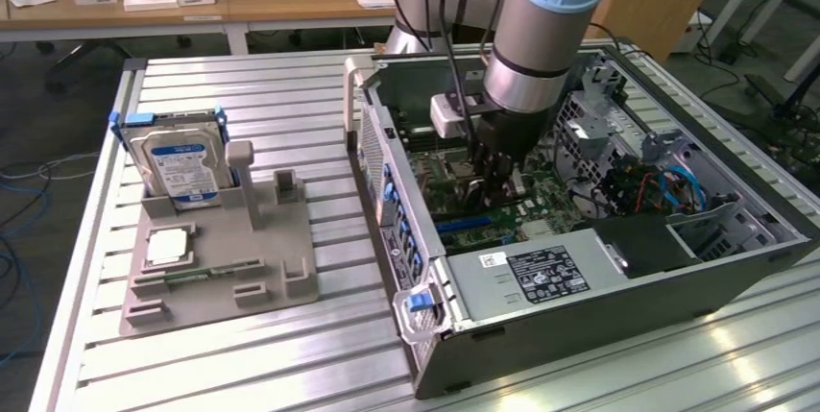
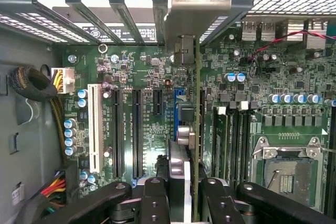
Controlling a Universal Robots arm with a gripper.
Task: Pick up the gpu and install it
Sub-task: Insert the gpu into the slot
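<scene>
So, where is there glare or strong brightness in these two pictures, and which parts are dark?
Exterior view: glare falls on the ribbed metal table, brightest near the front, while the inside of the computer case is shadowed. Wrist view: bright light comes through behind the silver bracket of the gpu, washing it out; the tool looks dark, and the motherboard is evenly lit.

gpu (image 2: pixel 196 129) edge-on, faces hidden

One open computer case (image 1: pixel 602 268). One gpu (image 2: pixel 196 129), one gripper (image 2: pixel 184 192). One hard drive (image 1: pixel 180 167). One grey fixture tray (image 1: pixel 218 258). One white slot (image 2: pixel 95 129).
</scene>
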